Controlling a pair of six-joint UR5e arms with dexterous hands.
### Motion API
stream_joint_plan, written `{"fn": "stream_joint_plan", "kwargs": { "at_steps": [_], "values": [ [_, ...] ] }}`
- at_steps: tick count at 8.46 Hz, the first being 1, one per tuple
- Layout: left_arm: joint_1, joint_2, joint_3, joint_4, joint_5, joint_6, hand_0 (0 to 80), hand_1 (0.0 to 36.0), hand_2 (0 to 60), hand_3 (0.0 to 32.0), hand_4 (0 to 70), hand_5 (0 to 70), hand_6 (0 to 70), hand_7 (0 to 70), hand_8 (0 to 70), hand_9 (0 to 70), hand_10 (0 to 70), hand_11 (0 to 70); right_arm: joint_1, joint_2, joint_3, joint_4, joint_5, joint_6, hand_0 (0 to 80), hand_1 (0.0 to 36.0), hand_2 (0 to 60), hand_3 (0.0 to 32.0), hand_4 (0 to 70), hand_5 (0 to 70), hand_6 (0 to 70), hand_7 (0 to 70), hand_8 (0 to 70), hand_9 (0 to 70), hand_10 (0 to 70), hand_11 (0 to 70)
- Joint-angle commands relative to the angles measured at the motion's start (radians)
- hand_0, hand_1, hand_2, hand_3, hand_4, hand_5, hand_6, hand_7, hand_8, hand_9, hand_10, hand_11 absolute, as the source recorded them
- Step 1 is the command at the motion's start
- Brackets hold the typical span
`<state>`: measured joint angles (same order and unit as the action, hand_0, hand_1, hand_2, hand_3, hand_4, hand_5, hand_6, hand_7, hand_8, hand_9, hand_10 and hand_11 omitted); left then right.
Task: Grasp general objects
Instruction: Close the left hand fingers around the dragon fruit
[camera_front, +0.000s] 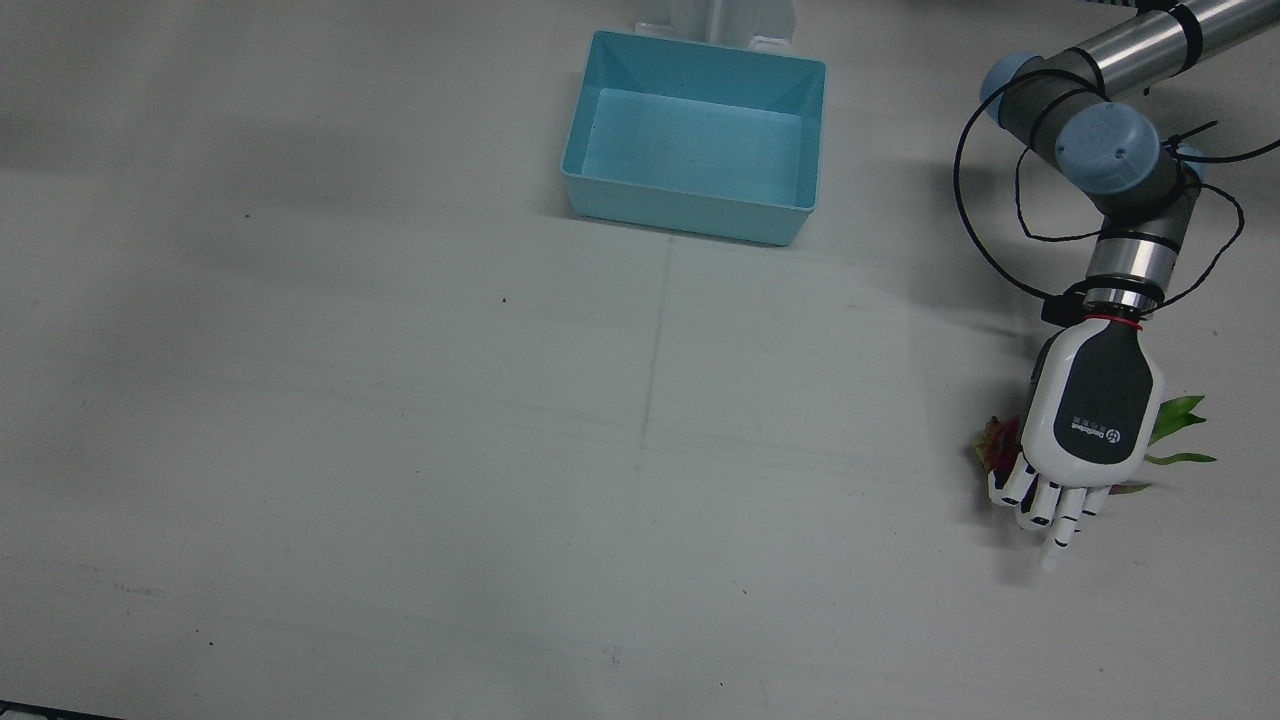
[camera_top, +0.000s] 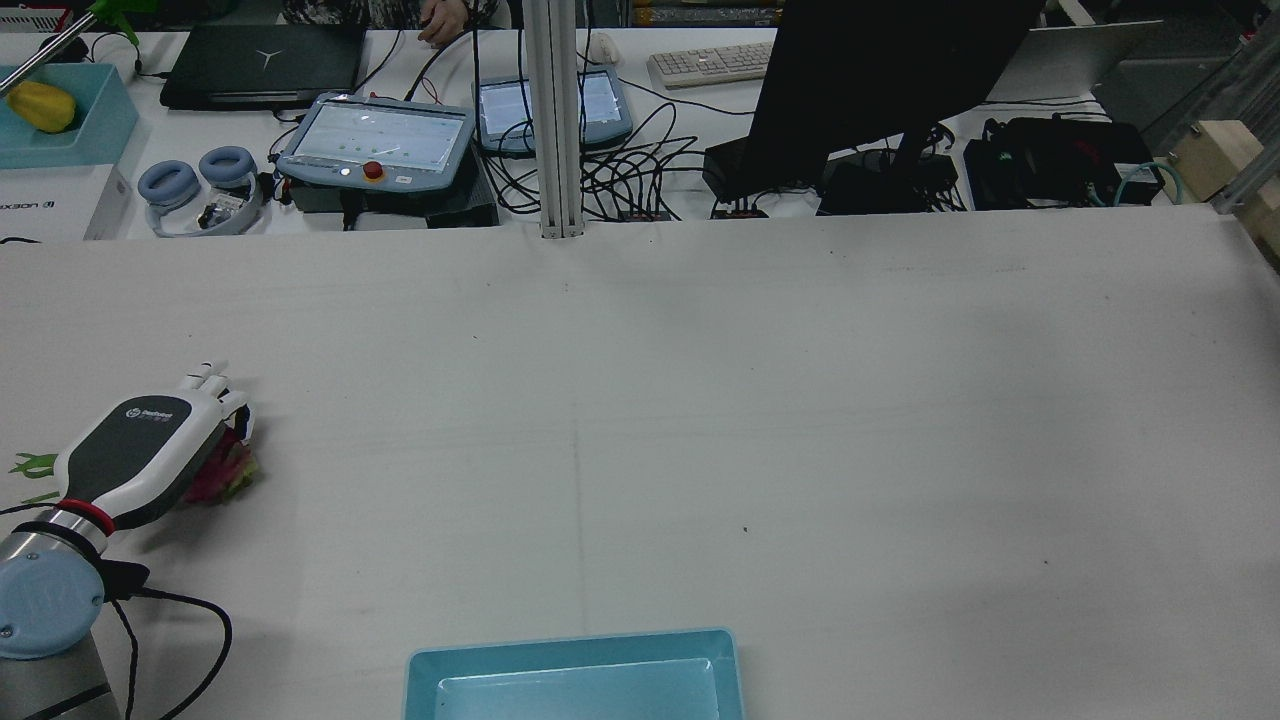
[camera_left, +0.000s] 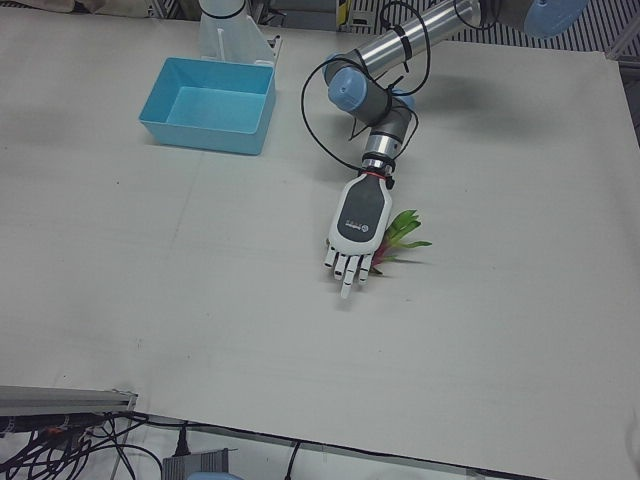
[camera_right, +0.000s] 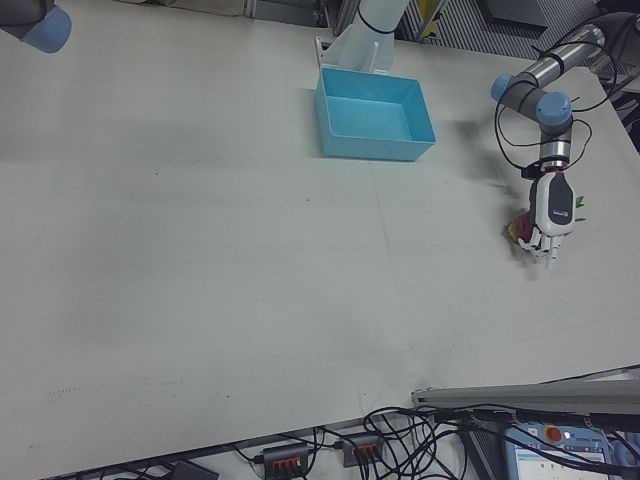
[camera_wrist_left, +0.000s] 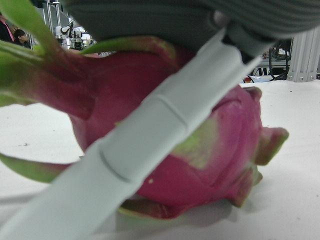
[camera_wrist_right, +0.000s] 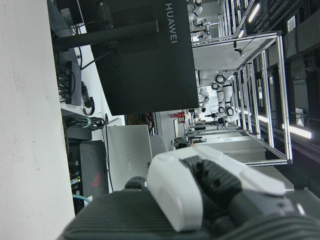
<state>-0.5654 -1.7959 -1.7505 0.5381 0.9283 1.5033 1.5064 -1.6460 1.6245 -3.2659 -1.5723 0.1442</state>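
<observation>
A pink dragon fruit (camera_front: 995, 445) with green leaf tips (camera_front: 1175, 415) lies on the white table near the left arm's side edge. My left hand (camera_front: 1090, 410) is palm-down right over it and hides most of it, fingers stretched out past the fruit and apart. In the left hand view the fruit (camera_wrist_left: 210, 155) rests on the table with one finger (camera_wrist_left: 165, 125) slanting across its front. The same hand (camera_top: 140, 450) and fruit (camera_top: 225, 475) show in the rear view. My right hand (camera_wrist_right: 175, 195) shows only in its own view, partly, away from the table.
A light blue bin (camera_front: 690, 215) stands empty at the table's middle near the pedestals, far from the fruit; it also shows in the left-front view (camera_left: 200, 135). The left arm's black cable (camera_front: 975, 230) loops beside the wrist. Monitors and cables line the operators' desk (camera_top: 640, 150).
</observation>
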Motion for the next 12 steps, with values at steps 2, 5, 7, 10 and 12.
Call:
{"fn": "stream_joint_plan", "kwargs": {
  "at_steps": [2, 5, 7, 10, 12],
  "values": [
    [0.002, 0.0, -0.001, 0.002, -0.019, 0.0, 80.0, 36.0, 60.0, 0.0, 27.8, 70.0, 36.2, 70.0, 6.2, 18.6, 36.6, 56.1, 0.0, 0.0, 0.0, 0.0, 0.0, 0.0, 0.0, 0.0, 0.0, 0.0, 0.0, 0.0, 0.0, 0.0, 0.0, 0.0, 0.0, 0.0],
    [0.002, 0.001, -0.006, 0.0, -0.046, 0.0, 80.0, 36.0, 60.0, 0.0, 27.0, 70.0, 66.4, 70.0, 46.2, 59.0, 70.0, 70.0, 0.0, 0.0, 0.0, 0.0, 0.0, 0.0, 0.0, 0.0, 0.0, 0.0, 0.0, 0.0, 0.0, 0.0, 0.0, 0.0, 0.0, 0.0],
    [0.002, 0.0, -0.015, 0.0, -0.042, -0.002, 80.0, 36.0, 60.0, 0.0, 33.1, 70.0, 70.0, 70.0, 70.0, 70.0, 70.0, 70.0, 0.0, 0.0, 0.0, 0.0, 0.0, 0.0, 0.0, 0.0, 0.0, 0.0, 0.0, 0.0, 0.0, 0.0, 0.0, 0.0, 0.0, 0.0],
    [0.009, 0.001, -0.116, 0.012, -0.034, -0.006, 80.0, 36.0, 60.0, 0.0, 24.7, 70.0, 70.0, 70.0, 70.0, 70.0, 70.0, 70.0, 0.0, 0.0, 0.0, 0.0, 0.0, 0.0, 0.0, 0.0, 0.0, 0.0, 0.0, 0.0, 0.0, 0.0, 0.0, 0.0, 0.0, 0.0],
    [0.024, -0.006, -0.234, 0.118, 0.01, -0.006, 80.0, 36.0, 60.0, 0.0, 26.3, 70.0, 70.0, 70.0, 70.0, 70.0, 70.0, 70.0, 0.0, 0.0, 0.0, 0.0, 0.002, 0.0, 0.0, 0.0, 0.0, 0.0, 0.0, 0.0, 0.0, 0.0, 0.0, 0.0, 0.0, 0.0]
  ]
}}
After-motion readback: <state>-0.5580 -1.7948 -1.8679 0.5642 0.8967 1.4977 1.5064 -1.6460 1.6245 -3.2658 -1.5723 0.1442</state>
